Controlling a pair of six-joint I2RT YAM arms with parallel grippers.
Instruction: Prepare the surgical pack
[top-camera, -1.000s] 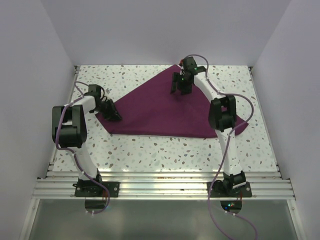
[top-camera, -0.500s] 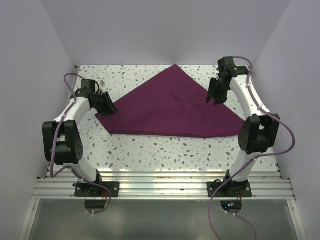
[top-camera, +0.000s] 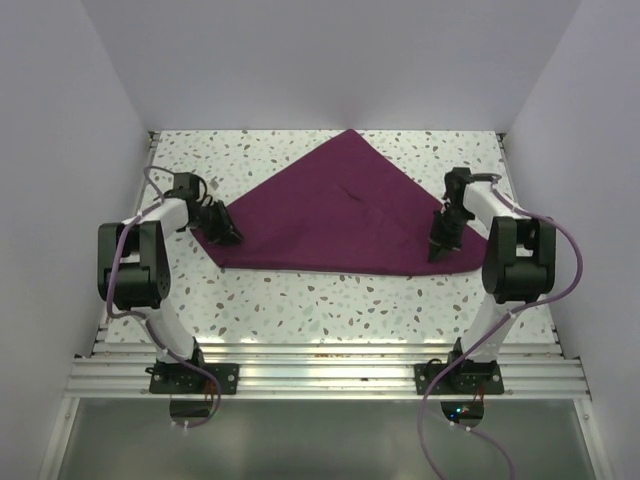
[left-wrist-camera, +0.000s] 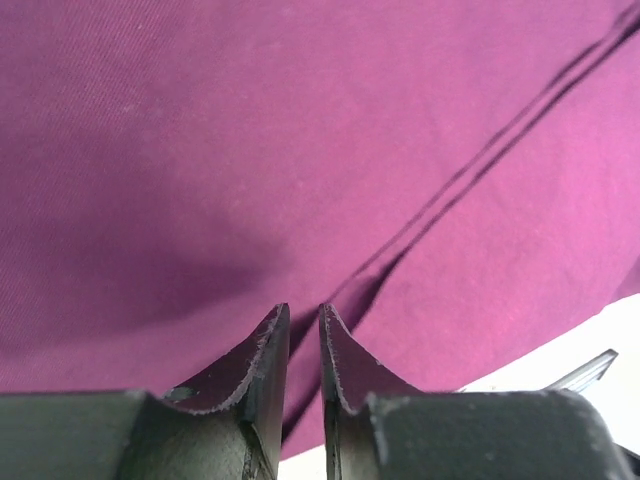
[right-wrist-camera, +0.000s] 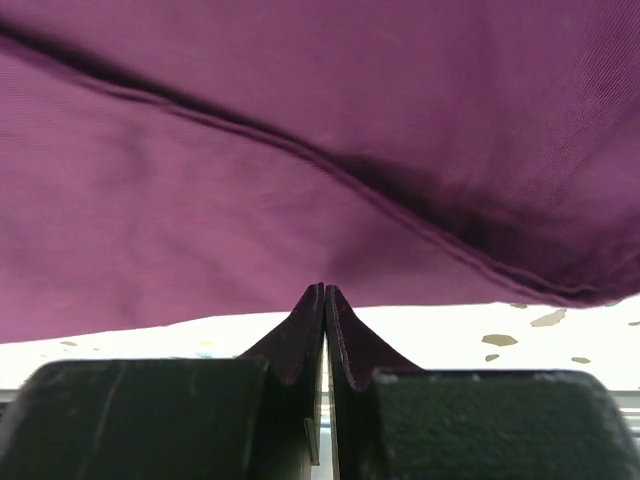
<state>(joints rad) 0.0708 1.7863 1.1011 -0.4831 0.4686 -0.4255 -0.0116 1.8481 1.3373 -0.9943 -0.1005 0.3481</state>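
Observation:
The surgical pack's plum-purple cloth (top-camera: 340, 215) lies flat on the table as a wide triangle, its apex at the far edge. No tray, instruments or gauze show. My left gripper (top-camera: 228, 235) sits at the cloth's left corner. In the left wrist view its jaws (left-wrist-camera: 300, 310) stand a narrow slit apart, empty above the cloth (left-wrist-camera: 250, 150), with a hem line showing between them. My right gripper (top-camera: 438, 255) is low at the near edge by the right corner. Its jaws (right-wrist-camera: 323, 288) are pressed together, empty, just above the cloth near its near hem (right-wrist-camera: 300, 150).
The speckled white table (top-camera: 330, 300) shows in front of the cloth and at the far corners. Plain walls close in on the left, right and back. The arms' bases stand on a metal rail (top-camera: 320, 375) at the near edge.
My right arm swung from the cloth's far apex out to the right, came down to the near right corner, and its jaws closed. My left gripper opened briefly and closed again at the left corner.

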